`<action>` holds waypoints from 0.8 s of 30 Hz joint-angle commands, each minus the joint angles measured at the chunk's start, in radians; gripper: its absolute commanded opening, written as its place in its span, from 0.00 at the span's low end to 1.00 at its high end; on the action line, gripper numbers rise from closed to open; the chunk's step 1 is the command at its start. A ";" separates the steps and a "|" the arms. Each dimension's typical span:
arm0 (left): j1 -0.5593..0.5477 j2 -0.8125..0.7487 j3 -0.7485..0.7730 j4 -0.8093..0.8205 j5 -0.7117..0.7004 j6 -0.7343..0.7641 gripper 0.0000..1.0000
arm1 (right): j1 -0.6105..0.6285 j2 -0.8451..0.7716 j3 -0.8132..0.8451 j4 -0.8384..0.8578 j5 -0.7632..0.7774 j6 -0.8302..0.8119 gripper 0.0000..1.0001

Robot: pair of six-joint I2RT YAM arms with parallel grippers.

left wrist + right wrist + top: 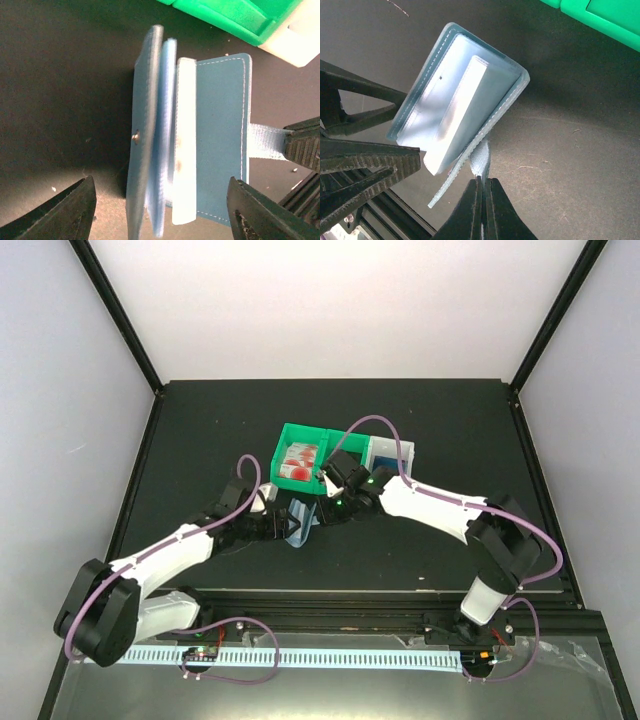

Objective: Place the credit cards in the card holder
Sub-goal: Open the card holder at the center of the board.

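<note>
The teal-blue card holder (303,524) is held half open above the black table, in front of the green bin. In the left wrist view its covers (220,135) and a pale inner pocket leaf (185,145) fan apart. My left gripper (160,210) is open, one finger on each side of the holder's near end, touching neither side. My right gripper (483,182) is shut on the holder's snap tab (481,156), and its dark fingers (302,147) show at the right of the left wrist view. Red-and-white credit cards (298,460) lie in the green bin.
The green bin (285,438) and a white bin (412,452) holding blue cards (385,453) sit side by side just behind the holder. Both arms meet at the table's middle. Black frame posts rise at the back corners.
</note>
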 commanded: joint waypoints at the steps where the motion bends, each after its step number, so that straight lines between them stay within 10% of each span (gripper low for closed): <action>1: 0.002 0.018 0.076 -0.050 -0.040 0.053 0.66 | -0.004 0.023 0.030 -0.012 0.014 -0.018 0.01; 20: 0.002 0.080 0.081 -0.045 -0.047 0.096 0.18 | -0.009 0.064 -0.005 -0.036 0.217 -0.001 0.01; 24: 0.002 0.093 0.080 -0.041 -0.042 0.100 0.10 | -0.009 0.030 -0.016 -0.052 0.309 0.009 0.19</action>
